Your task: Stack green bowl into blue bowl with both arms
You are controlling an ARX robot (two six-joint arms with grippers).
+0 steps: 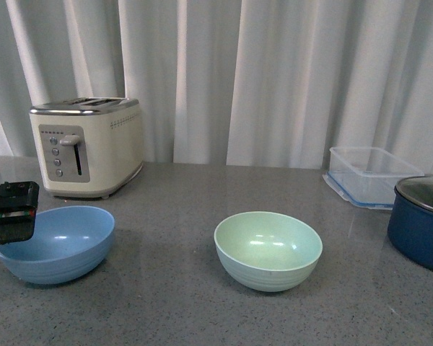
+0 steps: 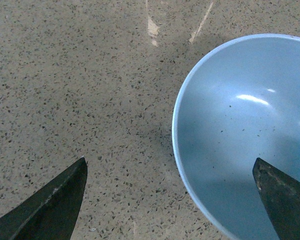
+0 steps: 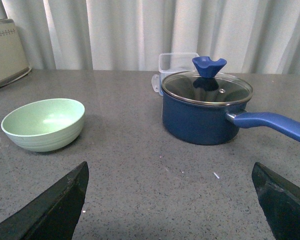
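The pale mint-green bowl stands upright in the middle of the grey counter; it also shows in the right wrist view. The light blue bowl stands at the left. My left gripper hovers over the blue bowl's left rim, open and empty. In the left wrist view my left gripper straddles the blue bowl's rim, one finger over the bowl's inside, the other over the counter. My right gripper is open and empty, low over bare counter, apart from the green bowl; it is out of the front view.
A cream toaster stands behind the blue bowl. A clear plastic container and a dark navy lidded pot stand at the right; the pot's blue handle points toward my right gripper's side. White curtains hang behind the counter.
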